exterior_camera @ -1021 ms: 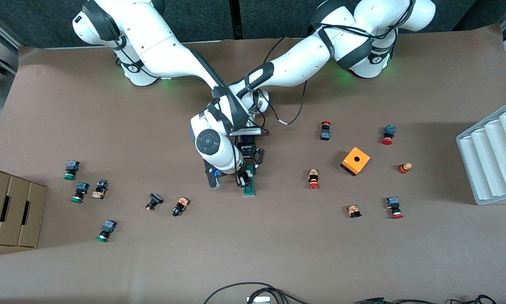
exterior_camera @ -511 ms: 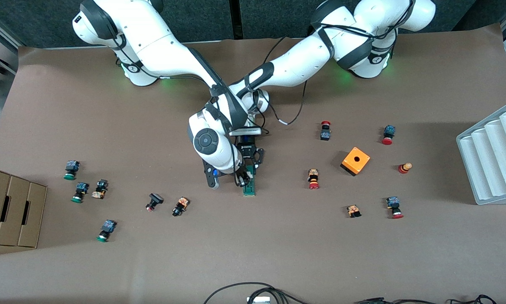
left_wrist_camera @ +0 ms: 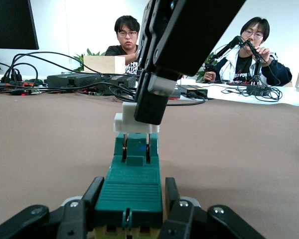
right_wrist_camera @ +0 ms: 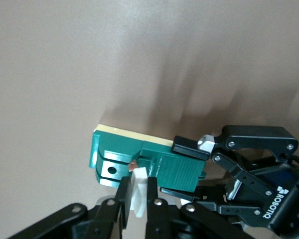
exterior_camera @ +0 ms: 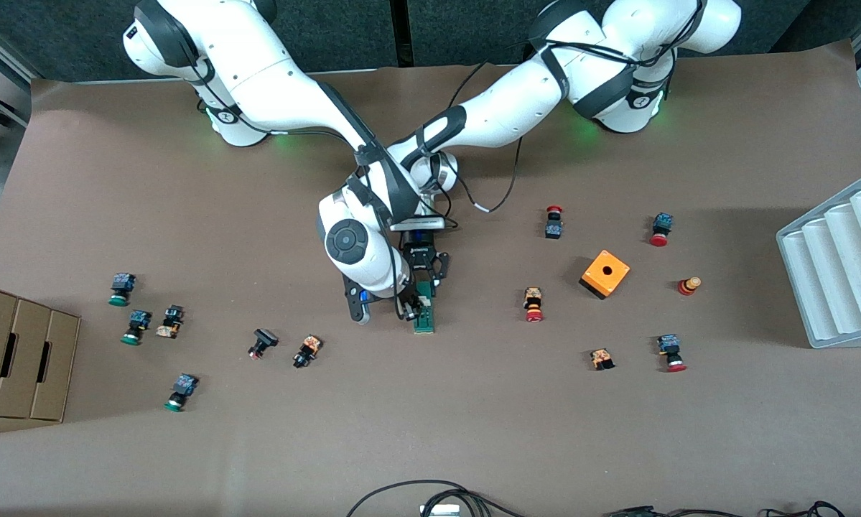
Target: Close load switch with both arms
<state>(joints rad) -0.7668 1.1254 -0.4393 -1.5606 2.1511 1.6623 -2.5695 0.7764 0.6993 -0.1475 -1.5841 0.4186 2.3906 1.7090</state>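
The load switch (exterior_camera: 424, 310) lies flat near the middle of the tabletop (exterior_camera: 430, 431): a narrow dark-green block with a cream base layer, a ribbed top panel and a small white sliding piece (right_wrist_camera: 138, 196) at one end. The left hand (left_wrist_camera: 129, 211) clamps the switch's sides at the end toward the robots' bases, fingers (right_wrist_camera: 189, 148) snug on the green body. The right hand (right_wrist_camera: 137, 199) is pinched shut on the white piece, one finger (left_wrist_camera: 152, 102) on each side. In the front view, an orange cube (exterior_camera: 605, 273) sits at about 3 o'clock from the switch, and a small push-button (exterior_camera: 307, 350) at about 8 o'clock.
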